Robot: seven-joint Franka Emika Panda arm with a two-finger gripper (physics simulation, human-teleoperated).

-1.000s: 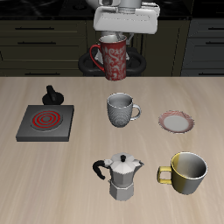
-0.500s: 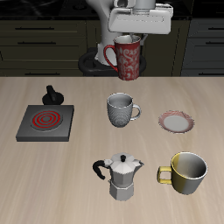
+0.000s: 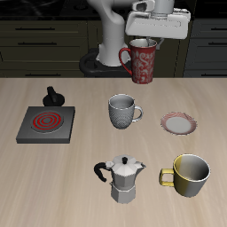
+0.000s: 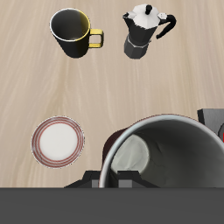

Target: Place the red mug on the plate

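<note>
- Table (image 3: 80,177): pale wood top that carries every resting item.
- Robot arm (image 3: 111,31): white, rising from the table's back edge.
- Gripper (image 3: 144,40): fingers pinched on the rim of the red mug, which it holds up in the air.
- Burner (image 3: 45,123): dark square block with red rings, a small black knob (image 3: 54,96) just behind it.
- Red mug (image 3: 144,61): mottled dark red, upright, lifted clear of the table above its back part, handle turned toward the arm; in the wrist view its pale inside (image 4: 166,157) fills the foreground.
- Moka pot (image 3: 123,177): silver with a black handle, near the front edge; also seen from the wrist (image 4: 143,31).
- Yellow mug (image 3: 189,175): beside the moka pot, dark inside (image 4: 73,31).
- Grey mug (image 3: 122,111): mid-table, between burner and plate.
- Plate (image 3: 179,123): speckled pink rim, white centre, bare, nearer the front edge than the held mug; from the wrist (image 4: 59,141) it lies just beside the mug's rim.
</note>
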